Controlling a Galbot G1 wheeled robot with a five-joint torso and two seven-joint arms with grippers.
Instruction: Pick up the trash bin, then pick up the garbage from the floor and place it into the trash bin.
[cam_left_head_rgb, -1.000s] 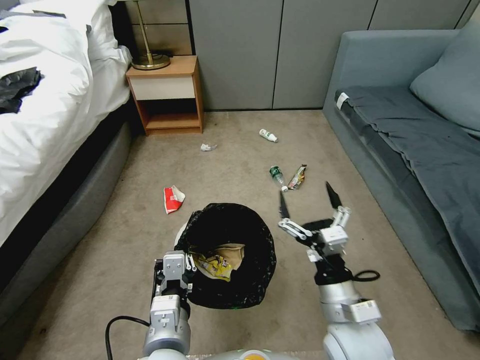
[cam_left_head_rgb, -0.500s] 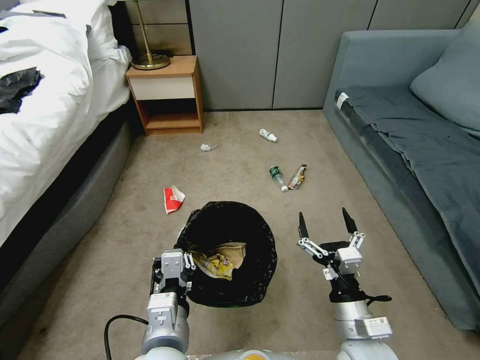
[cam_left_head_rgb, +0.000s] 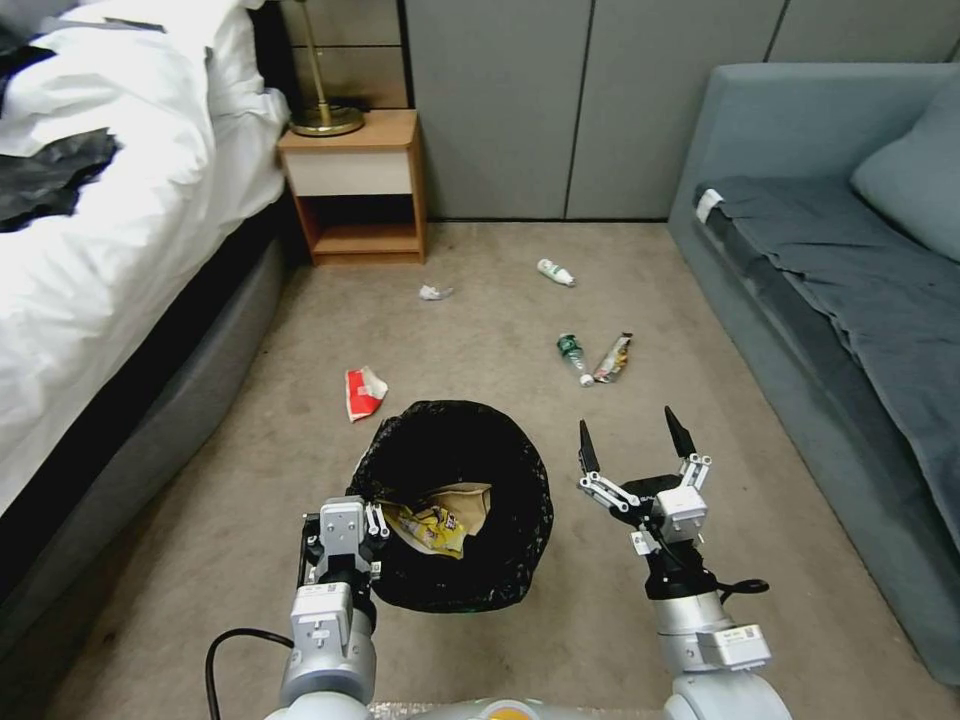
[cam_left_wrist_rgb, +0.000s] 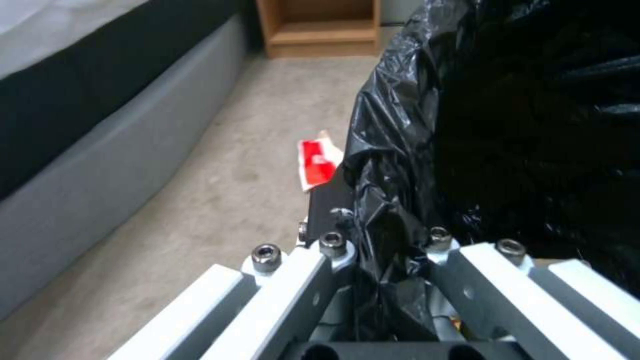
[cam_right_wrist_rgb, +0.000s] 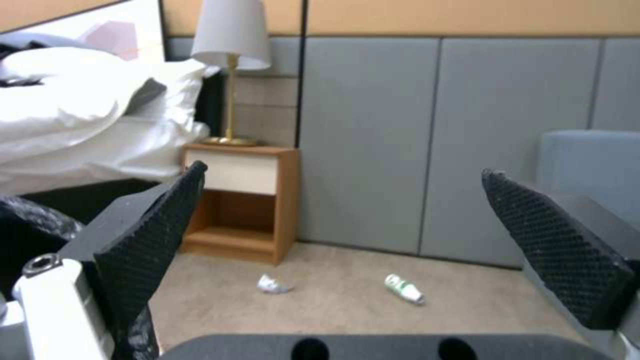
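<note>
Left hand (cam_left_head_rgb: 372, 528) is clamped on the left rim of the trash bin (cam_left_head_rgb: 455, 500), black liner pinched between its fingers (cam_left_wrist_rgb: 333, 245), the bin held out in front of the robot. Inside it lie a brown paper bag (cam_left_head_rgb: 465, 503) and a yellow wrapper (cam_left_head_rgb: 430, 528). Right hand (cam_left_head_rgb: 631, 447) hovers just beside the bin, fingers spread wide, gripping nothing. Out on the floor (cam_left_head_rgb: 250, 480): a red-white packet (cam_left_head_rgb: 363, 392) near the bin's far side, a green-labelled bottle (cam_left_head_rgb: 573, 358) touching a brown wrapper (cam_left_head_rgb: 612, 358), another bottle (cam_left_head_rgb: 556, 272) and a crumpled tissue (cam_left_head_rgb: 434, 293) nearer the nightstand (cam_left_head_rgb: 355, 185).
</note>
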